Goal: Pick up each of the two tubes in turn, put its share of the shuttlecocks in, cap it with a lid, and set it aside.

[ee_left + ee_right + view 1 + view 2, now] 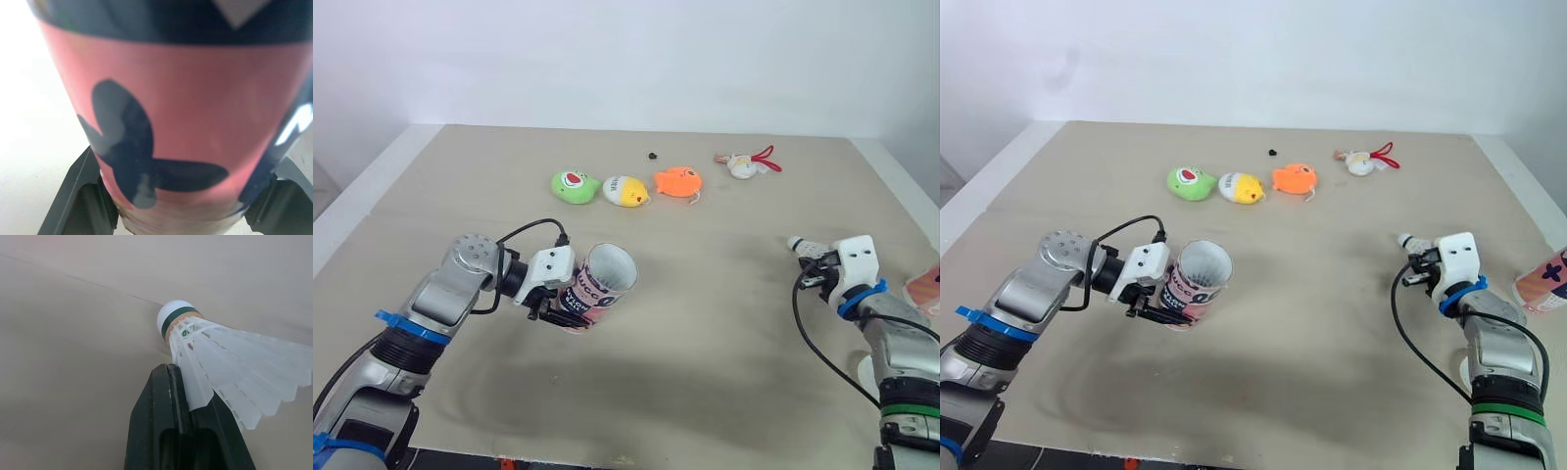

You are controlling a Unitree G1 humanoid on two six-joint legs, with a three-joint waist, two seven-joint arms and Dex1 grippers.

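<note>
A pink tube with black print is held tilted above the table at centre left, its open white mouth facing up and to the right. My left gripper is shut on its lower body, and the tube sits between the fingers in the left wrist view. At the right, my right gripper is shut on a white shuttlecock, pinching its feather skirt with the cork tip pointing left. A second pink tube lies at the far right edge of the table.
Three small plush toys, green, yellow-white and orange, lie in a row at the back centre. A white toy with a red cord and a small black thing lie further back. The beige table stretches between my arms.
</note>
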